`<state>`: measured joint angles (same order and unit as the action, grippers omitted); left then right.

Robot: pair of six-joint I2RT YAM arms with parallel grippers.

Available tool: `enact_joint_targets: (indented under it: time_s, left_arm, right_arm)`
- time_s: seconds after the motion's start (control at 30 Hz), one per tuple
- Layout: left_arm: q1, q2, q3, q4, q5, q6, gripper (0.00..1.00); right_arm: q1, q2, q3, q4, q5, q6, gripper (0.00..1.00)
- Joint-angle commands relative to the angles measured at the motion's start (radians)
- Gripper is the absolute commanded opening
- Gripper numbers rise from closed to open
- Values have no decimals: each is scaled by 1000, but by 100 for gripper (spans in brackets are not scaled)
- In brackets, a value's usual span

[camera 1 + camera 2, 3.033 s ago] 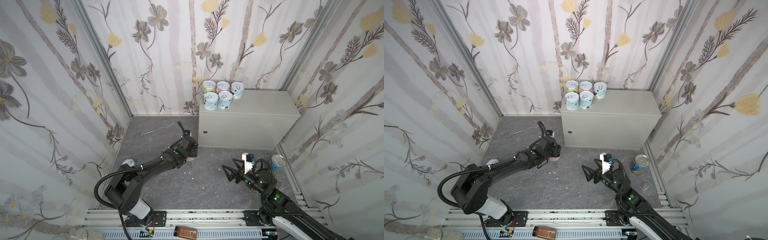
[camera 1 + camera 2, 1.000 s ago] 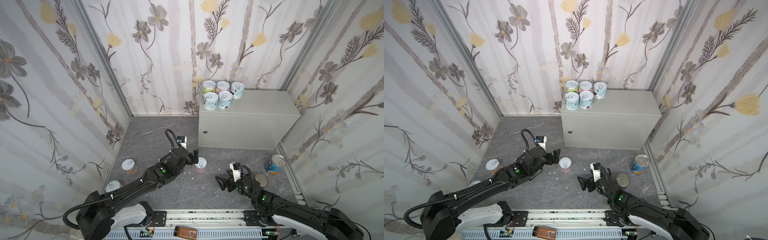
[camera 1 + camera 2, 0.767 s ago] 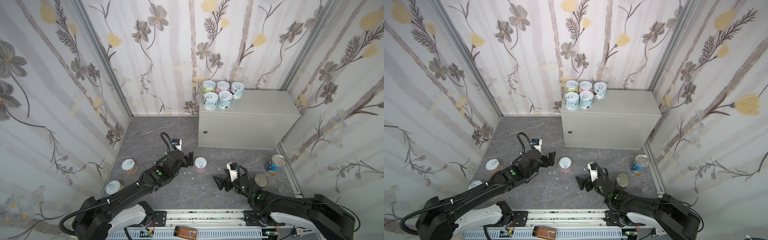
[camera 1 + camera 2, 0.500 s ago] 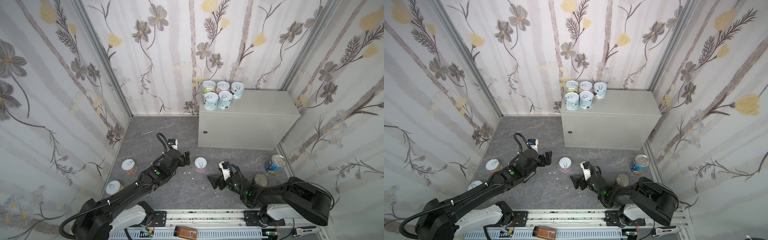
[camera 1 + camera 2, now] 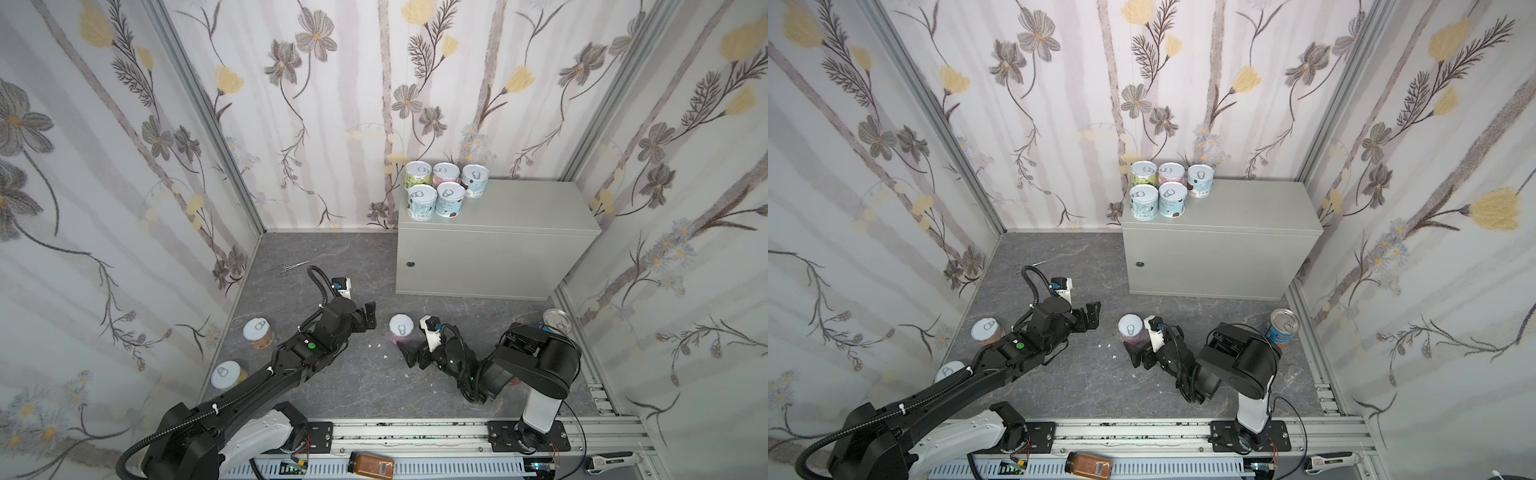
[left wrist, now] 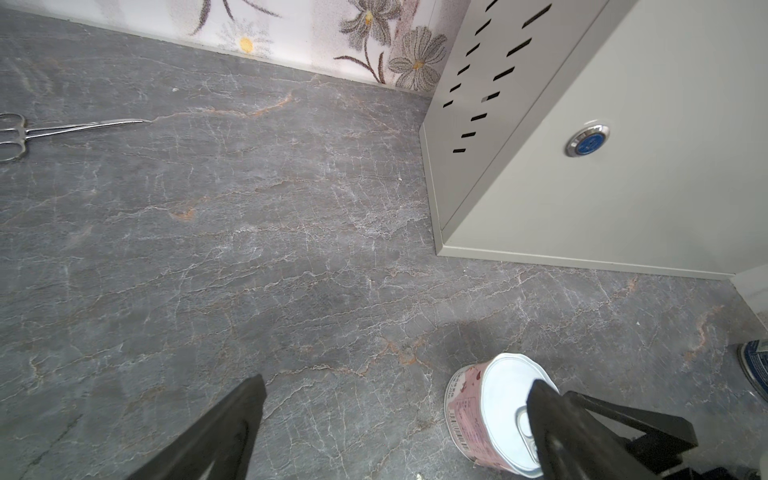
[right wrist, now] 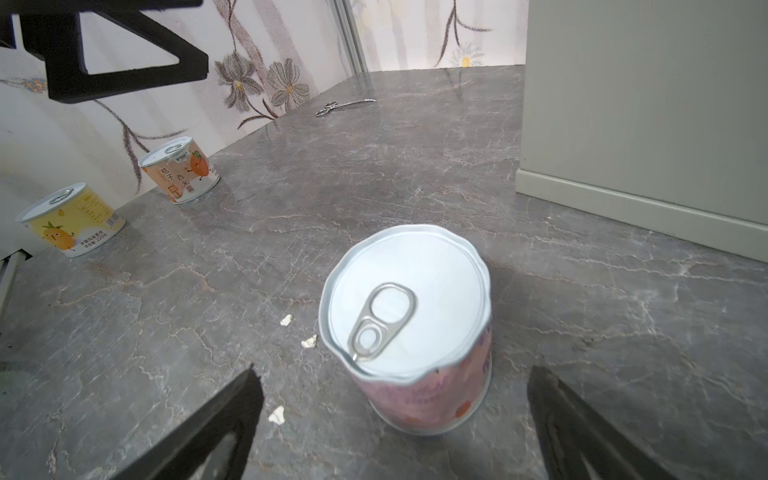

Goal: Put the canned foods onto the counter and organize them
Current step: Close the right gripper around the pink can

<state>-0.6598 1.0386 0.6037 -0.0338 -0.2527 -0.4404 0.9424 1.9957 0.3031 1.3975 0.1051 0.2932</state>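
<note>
— Black fingers point(image 7: 216, 436) of the right gripper point(image 5: 412, 356) stand spread wide, with nothing between them. What sits ahead of them?

— The pink-labelled can point(image 7: 409, 316). It stands upright on the dark marbled floor point(image 5: 332, 257), pull-tab lid up. It is just past the fingertips and in line with the gap, touching neither finger.

— And the left gripper point(image 5: 369, 318)?

— It is spread just as wide and also empty. In both top views the can stands between the two grippers. The right one is just beside it, and the left one is near but apart from it.

— Anything close around the can?

— A few white crumbs point(image 7: 286, 320) lie on the floor beside it.

— Further out?

— An orange-labelled can point(image 5: 258, 332) and a yellow-labelled can point(image 5: 226, 374) stand along the left wall point(image 5: 124, 249), well apart from both grippers. A taller blue-labelled can point(image 5: 556, 322) stands at the right edge of the floor, in front of the counter point(image 5: 519, 208).

— And on the counter itself?

— Five short cans point(image 5: 446, 193) are clustered at its left end, three behind and two in front. Steel forceps point(image 5: 293, 266) lie on the floor to the counter's left, towards the back wall.
</note>
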Motion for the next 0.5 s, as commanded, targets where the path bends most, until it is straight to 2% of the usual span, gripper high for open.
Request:
enact_joint_targets:
  time_s: [0.0, 0.47]
  left_arm:
    - [4, 3, -7, 21, 23, 2, 100]
    - [9, 23, -10, 50, 61, 2, 100]
  right_arm:
    - [-2, 25, 39, 26, 24, -27, 100]
    - [-30, 143, 209, -99, 7, -25, 100]
